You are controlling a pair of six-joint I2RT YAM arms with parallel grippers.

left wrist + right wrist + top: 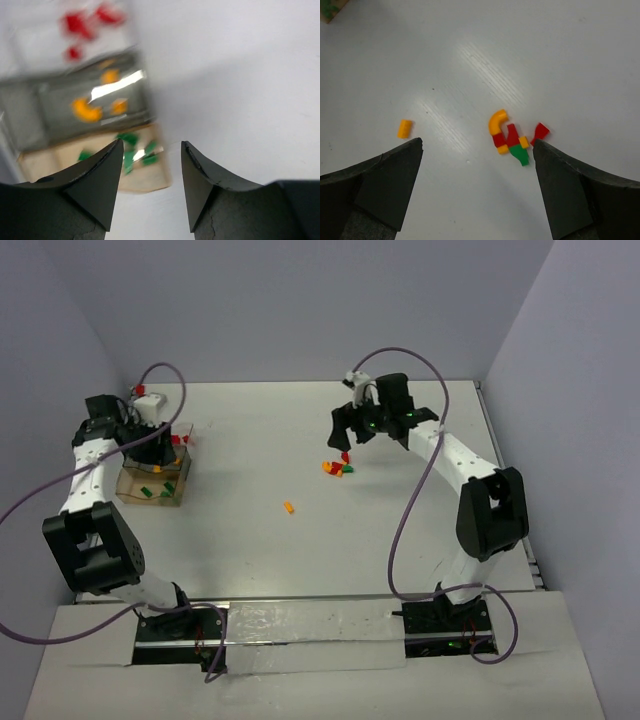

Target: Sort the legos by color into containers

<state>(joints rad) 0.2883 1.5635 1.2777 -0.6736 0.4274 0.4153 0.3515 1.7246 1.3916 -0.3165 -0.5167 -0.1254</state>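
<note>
Left claw (152, 146), partly open and empty, hangs over the containers' (135, 482) edge. Well apart from the containers, the right claw (477, 145) gapes empty over loose legos (512, 137) on bare tabletop (560, 60).

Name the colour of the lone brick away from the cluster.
Orange-yellow brick; right wrist view shows it best.

Bare table (400, 540) around lone orange brick (288, 506), containers (128, 490) near left wall, brick cluster (338, 468) below right hand (477, 145)
</note>
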